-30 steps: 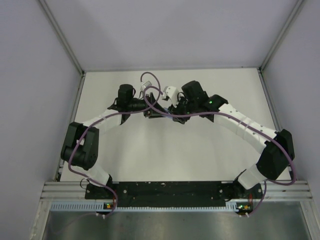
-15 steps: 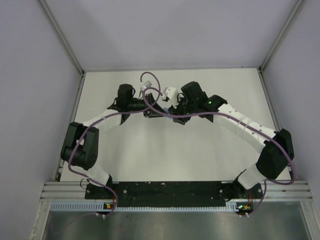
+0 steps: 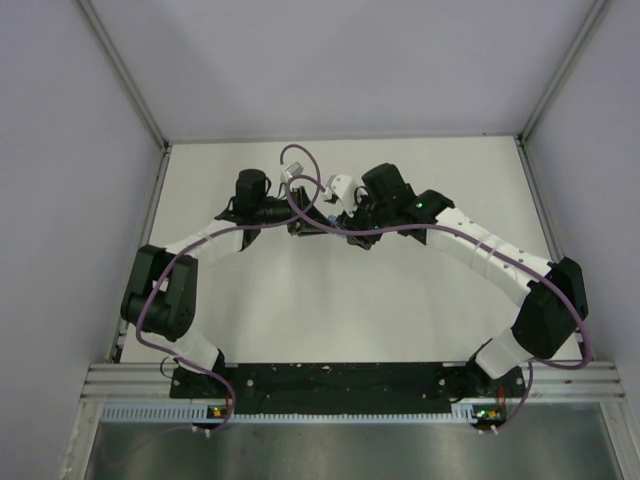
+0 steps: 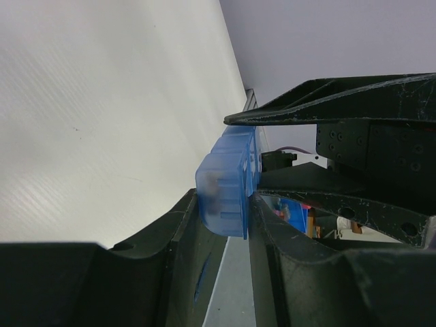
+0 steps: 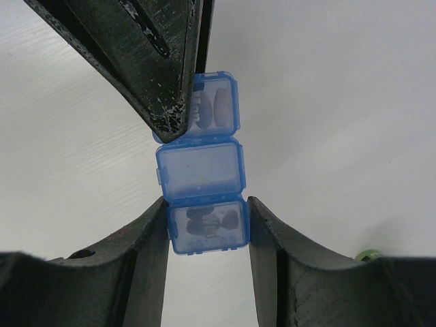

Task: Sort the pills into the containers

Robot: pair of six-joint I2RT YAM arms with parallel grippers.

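Top external view: both arms reach inward over the white table (image 3: 400,300) and meet at its far middle, wrists almost touching. The box is hidden under them from here.
Pill box: a translucent blue pill box (image 5: 201,170) with three square compartments in a row, lids looking closed. It spans the gap between the two grippers at the far middle of the table.
Pills: dark pills (image 5: 206,221) show through the end compartment nearest the right wrist camera. More dark shapes sit in the opposite end compartment. The middle one looks empty.
Right gripper: the right gripper (image 5: 208,208) has its fingers pressed against both sides of the right end compartment, pinching it.
Left gripper: the left gripper (image 4: 223,204) has its fingers drawn in on the left end of the box, pinching it from both sides. In the right wrist view, one of its fingers covers part of that far compartment.
Left wrist view: the box is seen edge-on, sticking out from between the fingers toward the right gripper, one of whose fingers crosses just above the box's far end.
Contact with table: cannot tell whether the box rests on the surface or hangs above it.
Cable: a purple cable (image 3: 298,158) loops over the left wrist on its far side.
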